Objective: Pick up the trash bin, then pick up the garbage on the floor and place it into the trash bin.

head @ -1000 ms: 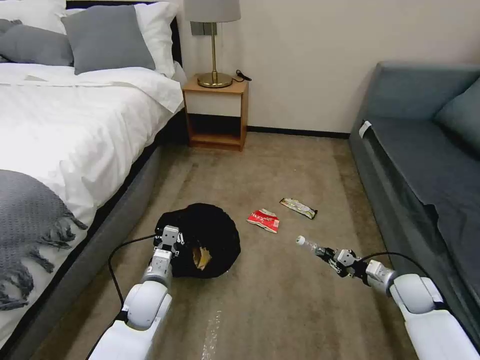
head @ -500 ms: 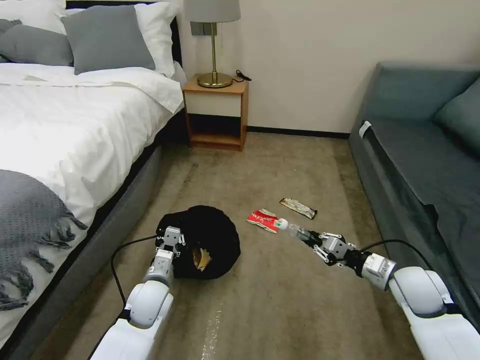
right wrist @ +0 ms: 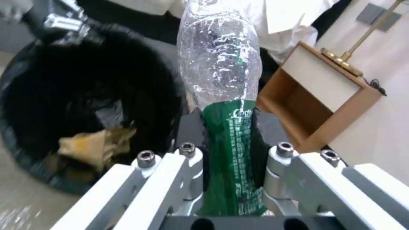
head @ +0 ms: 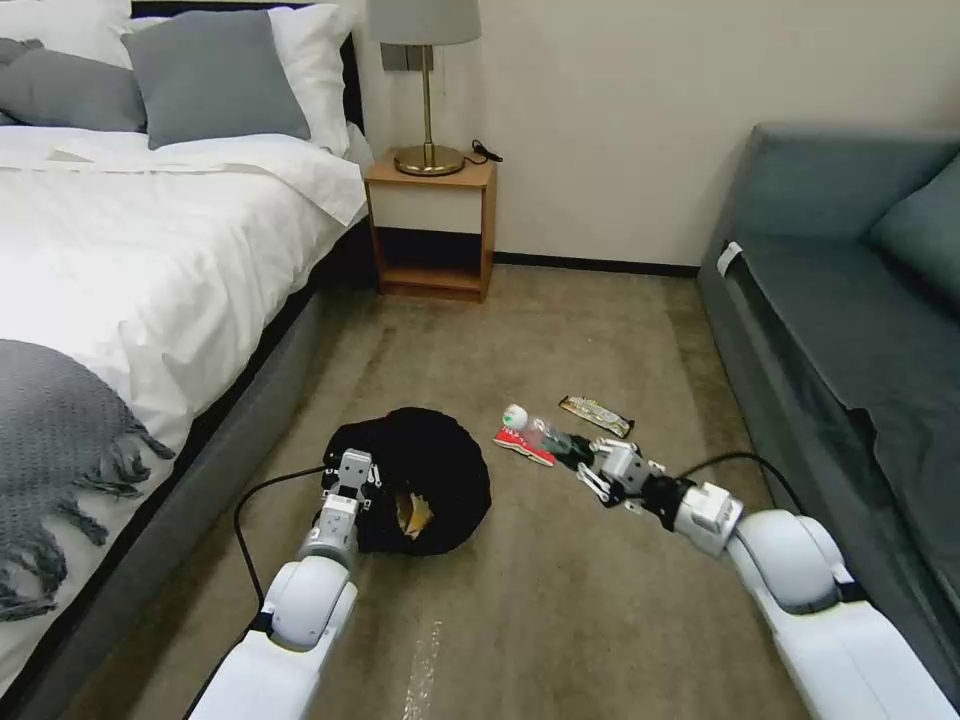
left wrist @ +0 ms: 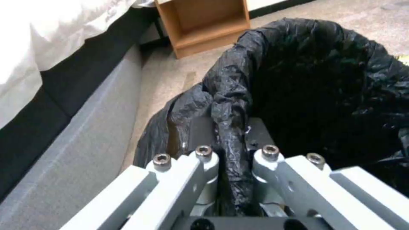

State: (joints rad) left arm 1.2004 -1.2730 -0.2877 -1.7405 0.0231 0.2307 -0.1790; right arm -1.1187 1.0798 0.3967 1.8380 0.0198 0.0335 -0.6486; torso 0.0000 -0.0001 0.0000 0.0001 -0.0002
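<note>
Gripped bottle (head: 540, 432), cap toward trash bin (head: 440, 470)

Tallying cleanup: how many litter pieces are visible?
4: tan paper wrapper inside the black-lined trash bin; clear green-labelled bottle in the right gripper; red-white packet and silvery bar wrapper on the carpet.

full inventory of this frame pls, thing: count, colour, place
trash bin: 1, black liner, floor beside bed
paper wrapper: 1, tan, inside bin
bottle: 1, clear, green label, white cap, in right claw
snack packet: 1, red-white, floor under bottle
bar wrapper: 1, dark silvery, floor near sofa
bed: 1, white, left
nightstand: 1, wood, by wall
lamp: 1, brass, on nightstand
sofa: 1, grey-blue, right
left claw: shut on bin rim
right claw: shut on bottle
</note>
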